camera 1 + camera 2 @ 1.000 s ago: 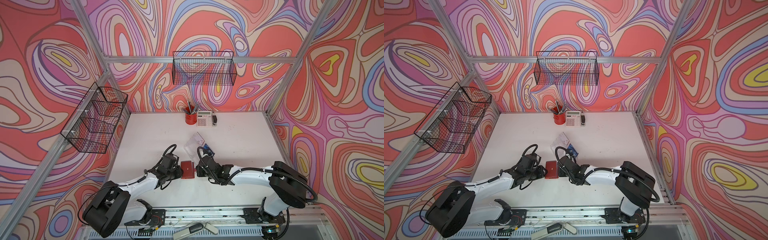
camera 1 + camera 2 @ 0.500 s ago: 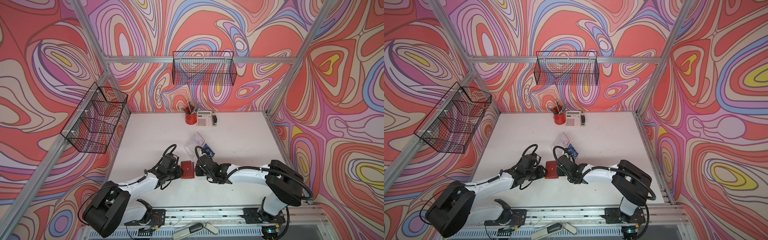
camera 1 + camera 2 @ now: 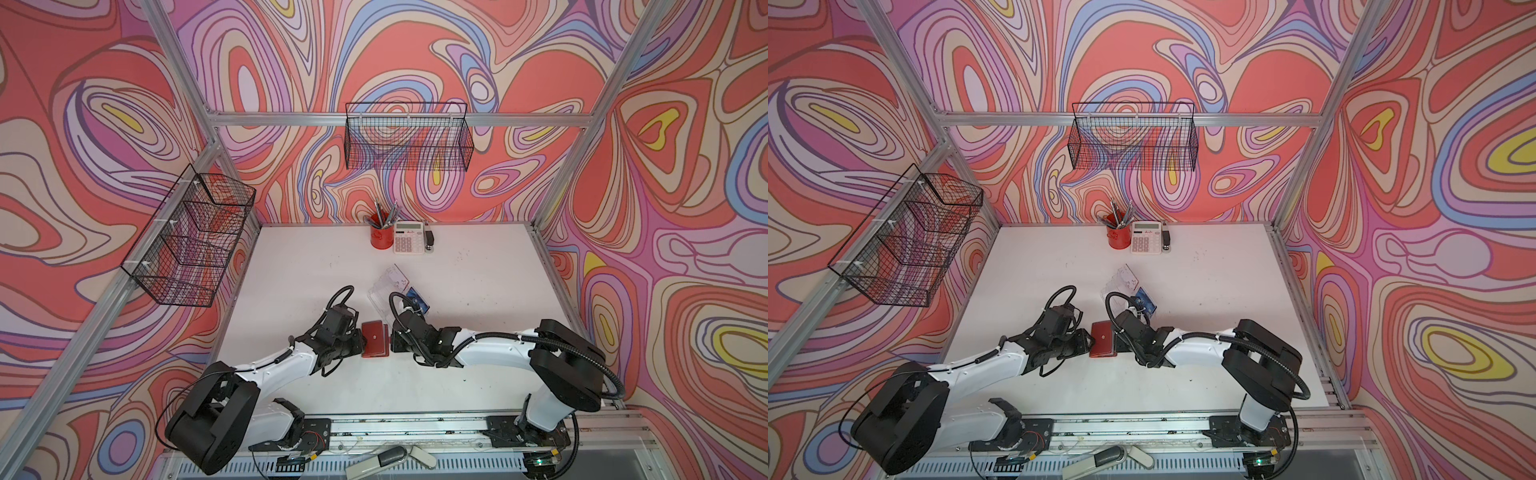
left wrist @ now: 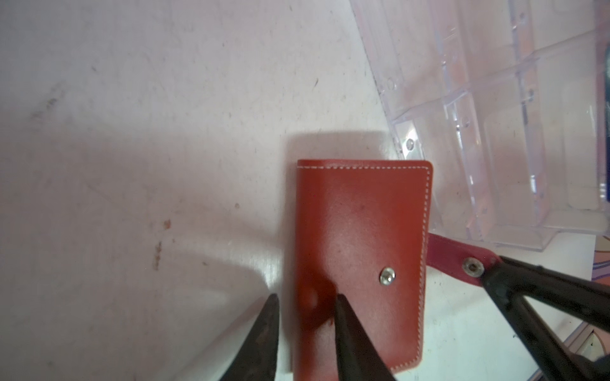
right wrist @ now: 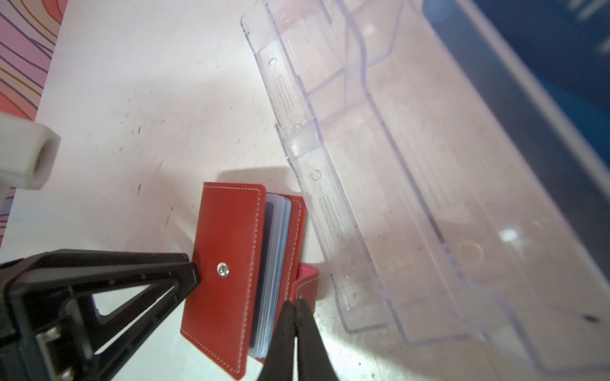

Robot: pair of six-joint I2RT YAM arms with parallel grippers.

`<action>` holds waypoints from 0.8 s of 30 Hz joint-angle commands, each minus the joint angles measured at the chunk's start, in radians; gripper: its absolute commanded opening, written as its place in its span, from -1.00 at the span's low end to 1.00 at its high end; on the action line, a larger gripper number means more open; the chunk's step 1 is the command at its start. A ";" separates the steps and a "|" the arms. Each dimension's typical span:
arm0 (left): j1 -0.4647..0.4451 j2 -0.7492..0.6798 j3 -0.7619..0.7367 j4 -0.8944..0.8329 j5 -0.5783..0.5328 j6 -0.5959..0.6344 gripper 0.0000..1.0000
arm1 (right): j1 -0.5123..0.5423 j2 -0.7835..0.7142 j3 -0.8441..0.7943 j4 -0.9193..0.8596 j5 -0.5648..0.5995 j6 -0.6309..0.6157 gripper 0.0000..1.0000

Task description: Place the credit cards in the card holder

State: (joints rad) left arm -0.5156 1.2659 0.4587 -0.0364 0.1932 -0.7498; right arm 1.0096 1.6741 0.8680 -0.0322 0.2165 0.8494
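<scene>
1. The white bench sits inside a swirl-patterned enclosure. Everything I need lies around the red card holder, front and middle.
2. The right gripper has its fingers squeezed together on the tip of the holder's strap. The strap is unsnapped and drawn out from the holder's opening side.
3. The left gripper has its fingers apart, astride the holder's spine edge, with one down on the cover. I read that as pinning, not pinching.
4. The cover stands slightly off the plastic sleeves. Neither gripper carries a card.
5. Of the credit cards I can make out a blue one and a pale one, behind and right of the holder, just past the clear tray.
6. Risks:
   - The strap is a thin tab, so a hard pull could slip it free.
   - The same pull could drag the holder out from under my left finger.
   - Any skid backward sends the holder into the tray.
7. Room:
   - The tray's rim sits just beside the holder's rear corner, which crowds my right side.
   - There is open bench left of and in front of the holder.
   - The pen cup and calculator stand well behind it.
</scene>
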 commanded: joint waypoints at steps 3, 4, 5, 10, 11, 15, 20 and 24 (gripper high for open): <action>0.024 0.026 0.047 -0.037 -0.006 0.030 -0.35 | 0.001 -0.004 -0.001 -0.009 0.021 0.001 -1.00; 0.025 0.039 0.048 -0.035 -0.002 0.034 -0.35 | 0.000 -0.005 -0.001 -0.005 0.015 -0.002 -1.00; 0.026 0.051 0.047 -0.031 0.005 0.036 -0.35 | 0.001 -0.005 -0.001 -0.002 0.012 -0.004 -1.00; 0.025 0.112 0.079 0.000 0.016 0.040 -0.37 | 0.000 0.000 -0.007 0.029 -0.016 -0.020 -1.00; 0.025 0.121 0.076 0.006 0.013 0.039 -0.37 | 0.001 0.001 -0.010 0.035 -0.025 -0.024 -1.00; 0.025 0.150 0.067 0.023 0.010 0.035 -0.37 | 0.001 -0.002 -0.015 0.073 -0.049 -0.043 -1.00; 0.024 0.155 0.025 0.022 -0.005 0.030 -0.38 | 0.001 0.010 0.005 0.082 -0.082 -0.066 -1.00; 0.026 0.153 0.019 0.021 -0.001 0.033 -0.38 | 0.001 0.047 0.037 0.073 -0.117 -0.079 -1.00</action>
State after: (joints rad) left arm -0.4957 1.3972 0.5114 0.0242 0.2123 -0.7258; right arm 1.0096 1.6863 0.8730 0.0319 0.1341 0.7918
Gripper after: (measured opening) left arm 0.311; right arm 0.047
